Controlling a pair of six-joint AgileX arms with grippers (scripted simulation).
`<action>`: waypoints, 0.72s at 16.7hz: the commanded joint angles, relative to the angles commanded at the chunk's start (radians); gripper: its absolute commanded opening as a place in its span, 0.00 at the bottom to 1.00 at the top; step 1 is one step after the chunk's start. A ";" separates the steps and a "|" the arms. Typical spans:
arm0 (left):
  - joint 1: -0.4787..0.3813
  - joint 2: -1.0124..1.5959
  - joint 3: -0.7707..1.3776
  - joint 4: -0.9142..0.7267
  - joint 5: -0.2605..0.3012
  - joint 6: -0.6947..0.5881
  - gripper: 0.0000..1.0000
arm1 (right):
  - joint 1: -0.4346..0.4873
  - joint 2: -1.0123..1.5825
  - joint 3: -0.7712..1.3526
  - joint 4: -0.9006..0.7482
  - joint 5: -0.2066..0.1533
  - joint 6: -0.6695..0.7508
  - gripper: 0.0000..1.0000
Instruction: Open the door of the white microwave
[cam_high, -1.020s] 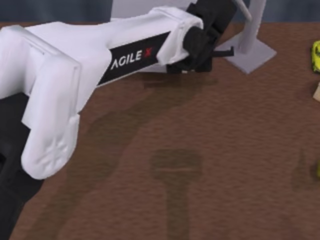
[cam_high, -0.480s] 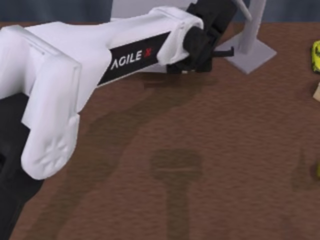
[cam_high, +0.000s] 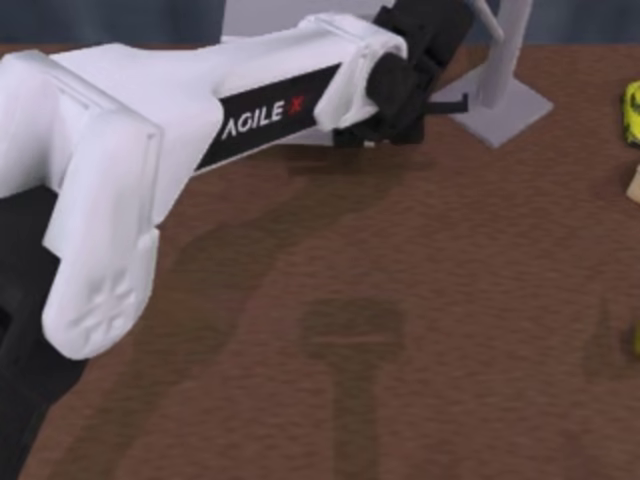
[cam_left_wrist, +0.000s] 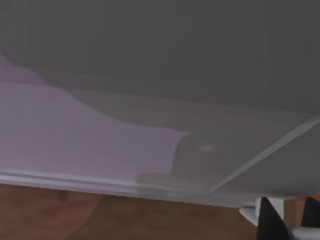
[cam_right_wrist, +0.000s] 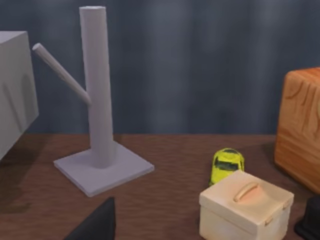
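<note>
The white microwave (cam_high: 265, 15) stands at the table's back edge, with only a strip of it showing in the top view. My left arm reaches across from the left, and its black gripper (cam_high: 405, 85) is right against the microwave's front. The left wrist view is filled by the microwave's grey and pale panels (cam_left_wrist: 165, 60) seen from very close, above a strip of table. The door cannot be told apart from the rest there, nor whether it is ajar. The right wrist view shows the microwave's corner (cam_right_wrist: 12, 90). My right gripper (cam_right_wrist: 205, 231) is parked and open, one dark fingertip (cam_right_wrist: 102, 222) showing.
A grey stand with a square base (cam_high: 500, 100) and a side peg is just right of the left gripper. At the right edge are a yellow toy car (cam_right_wrist: 227, 165), a beige lidded box (cam_right_wrist: 245, 207) and a wooden block (cam_right_wrist: 302, 125). A brown table (cam_high: 420, 300) lies below.
</note>
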 joint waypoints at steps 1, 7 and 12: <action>0.000 0.000 0.000 0.000 0.000 0.000 0.00 | 0.000 0.000 0.000 0.000 0.000 0.000 1.00; 0.000 -0.038 -0.073 0.047 0.025 0.039 0.00 | 0.000 0.000 0.000 0.000 0.000 0.000 1.00; 0.003 -0.058 -0.104 0.068 0.034 0.055 0.00 | 0.000 0.000 0.000 0.000 0.000 0.000 1.00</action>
